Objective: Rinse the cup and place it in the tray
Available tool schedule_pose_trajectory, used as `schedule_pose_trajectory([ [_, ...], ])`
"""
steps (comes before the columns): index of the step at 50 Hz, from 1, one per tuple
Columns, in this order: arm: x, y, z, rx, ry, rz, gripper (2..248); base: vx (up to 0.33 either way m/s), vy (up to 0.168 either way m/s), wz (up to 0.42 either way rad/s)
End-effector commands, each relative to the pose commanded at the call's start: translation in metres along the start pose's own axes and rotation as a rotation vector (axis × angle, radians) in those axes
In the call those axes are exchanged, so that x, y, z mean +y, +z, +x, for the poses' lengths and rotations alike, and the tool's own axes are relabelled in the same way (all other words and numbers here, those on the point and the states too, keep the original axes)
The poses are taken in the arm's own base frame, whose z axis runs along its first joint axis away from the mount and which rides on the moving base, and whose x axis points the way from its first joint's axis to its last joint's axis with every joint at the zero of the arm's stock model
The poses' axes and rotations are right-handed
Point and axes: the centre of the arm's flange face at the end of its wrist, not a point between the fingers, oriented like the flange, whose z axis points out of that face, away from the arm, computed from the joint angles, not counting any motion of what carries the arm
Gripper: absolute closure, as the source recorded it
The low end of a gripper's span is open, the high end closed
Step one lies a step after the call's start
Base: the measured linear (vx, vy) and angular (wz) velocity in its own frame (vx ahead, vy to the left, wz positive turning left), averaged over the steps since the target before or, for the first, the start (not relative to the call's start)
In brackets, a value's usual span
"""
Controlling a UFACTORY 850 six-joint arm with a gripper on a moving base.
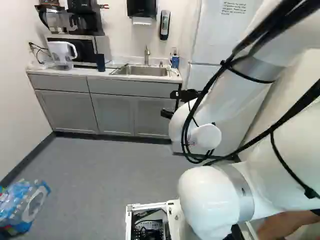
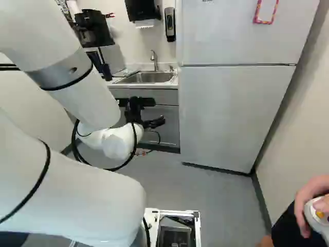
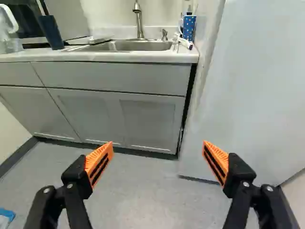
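My gripper (image 2: 149, 113) hangs in front of the sink cabinets in the right base view, and its dark parts (image 1: 176, 104) show beside the arm in the left base view. In the wrist view the gripper (image 3: 158, 155) stands wide open, orange pads apart and nothing between them. A dark blue cup (image 3: 51, 32) stands on the counter on the microwave side of the sink (image 3: 127, 46). A blue cup with white dots (image 3: 188, 27) is at the counter's fridge-side end, small utensils beside it. Which cup is the task's, I cannot tell. No tray can be made out clearly.
The counter (image 1: 60, 73) carries a clear pitcher (image 1: 62, 54), a microwave and coffee makers. A tall white fridge (image 2: 231, 113) borders the sink counter. Wrapped bottles (image 1: 22, 206) lie on the floor. A person's hand (image 2: 308, 198) holds a controller close by on the right.
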Motion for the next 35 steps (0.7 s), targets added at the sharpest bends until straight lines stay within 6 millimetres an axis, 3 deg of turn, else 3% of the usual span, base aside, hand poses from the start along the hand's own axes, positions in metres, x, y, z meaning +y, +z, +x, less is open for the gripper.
schedule_pose_trajectory([
  [20,0.0,0.0,0.001,0.002,0.0,0.0,3,0.0,0.0,0.0],
  [35,0.0,0.004,0.015,0.036,0.0,0.0,3,0.0,0.0,0.0],
])
